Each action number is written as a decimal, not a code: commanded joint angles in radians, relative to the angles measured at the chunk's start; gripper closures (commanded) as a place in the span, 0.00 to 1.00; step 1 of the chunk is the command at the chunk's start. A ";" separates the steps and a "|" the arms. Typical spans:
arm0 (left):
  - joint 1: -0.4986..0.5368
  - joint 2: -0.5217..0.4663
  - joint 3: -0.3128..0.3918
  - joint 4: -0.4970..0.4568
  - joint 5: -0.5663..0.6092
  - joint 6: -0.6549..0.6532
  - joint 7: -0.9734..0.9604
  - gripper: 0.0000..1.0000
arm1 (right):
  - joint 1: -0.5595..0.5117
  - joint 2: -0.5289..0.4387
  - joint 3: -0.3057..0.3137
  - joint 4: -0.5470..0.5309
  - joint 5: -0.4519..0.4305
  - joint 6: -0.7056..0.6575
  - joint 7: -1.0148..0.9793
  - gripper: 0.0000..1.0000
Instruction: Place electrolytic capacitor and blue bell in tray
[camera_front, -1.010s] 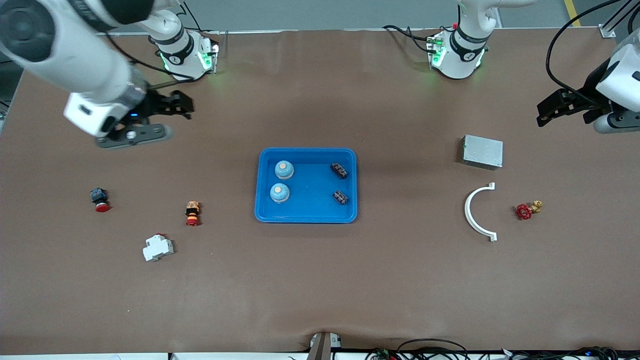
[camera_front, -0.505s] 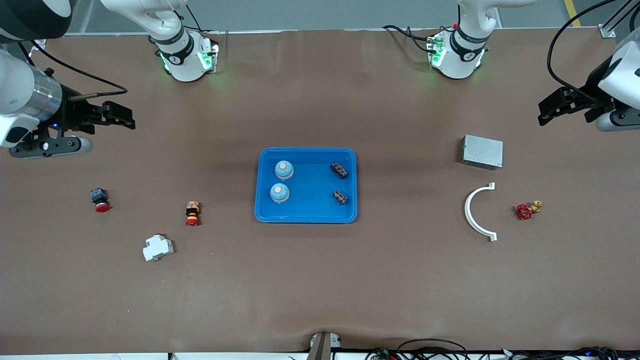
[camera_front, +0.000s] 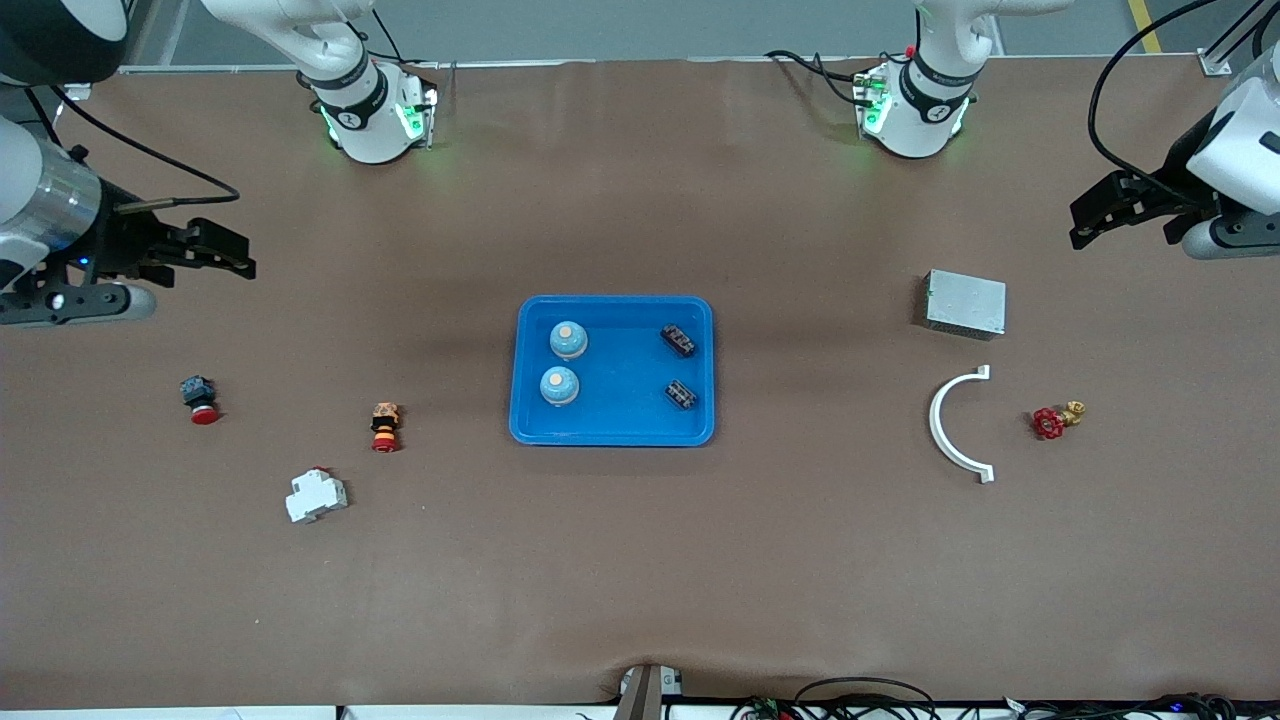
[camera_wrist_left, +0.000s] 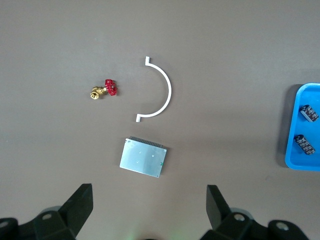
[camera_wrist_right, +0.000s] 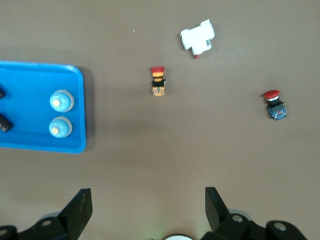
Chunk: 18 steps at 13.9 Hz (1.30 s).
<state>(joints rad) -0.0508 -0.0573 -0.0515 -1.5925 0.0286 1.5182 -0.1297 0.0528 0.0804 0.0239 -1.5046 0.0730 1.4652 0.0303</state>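
The bright-blue tray (camera_front: 612, 437) lies mid-table. Two blue bells (camera_front: 568, 340) (camera_front: 559, 386) stand in the part of it toward the right arm's end. Two dark electrolytic capacitors (camera_front: 679, 341) (camera_front: 682, 394) lie in the part toward the left arm's end. My right gripper (camera_front: 232, 253) hangs open and empty over bare table at the right arm's end. My left gripper (camera_front: 1085, 222) hangs open and empty over the left arm's end, above the grey box. The left wrist view shows the capacitors (camera_wrist_left: 309, 112) (camera_wrist_left: 305, 144). The right wrist view shows the bells (camera_wrist_right: 62, 101) (camera_wrist_right: 60, 127).
Toward the left arm's end lie a grey metal box (camera_front: 965, 303), a white curved bracket (camera_front: 945, 425) and a red-handled valve (camera_front: 1055, 420). Toward the right arm's end are a red push button (camera_front: 199, 398), an orange-and-red button (camera_front: 385, 427) and a white breaker (camera_front: 316, 496).
The right arm swung away from the middle toward its end of the table, gripper still open. The left gripper shifted only slightly. The tray's contents did not move.
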 joint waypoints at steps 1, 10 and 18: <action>0.008 -0.019 -0.005 0.000 -0.007 -0.024 0.019 0.00 | -0.039 -0.045 0.014 -0.017 0.007 0.012 0.005 0.00; 0.008 -0.018 -0.004 0.002 -0.009 -0.018 0.019 0.00 | -0.097 -0.090 0.014 -0.014 -0.024 0.024 0.013 0.00; 0.011 0.010 0.001 0.052 -0.010 -0.026 0.024 0.00 | -0.102 -0.241 0.014 -0.247 -0.027 0.173 0.013 0.00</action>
<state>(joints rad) -0.0470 -0.0553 -0.0491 -1.5674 0.0286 1.5087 -0.1292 -0.0301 -0.0850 0.0227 -1.6585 0.0573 1.5989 0.0324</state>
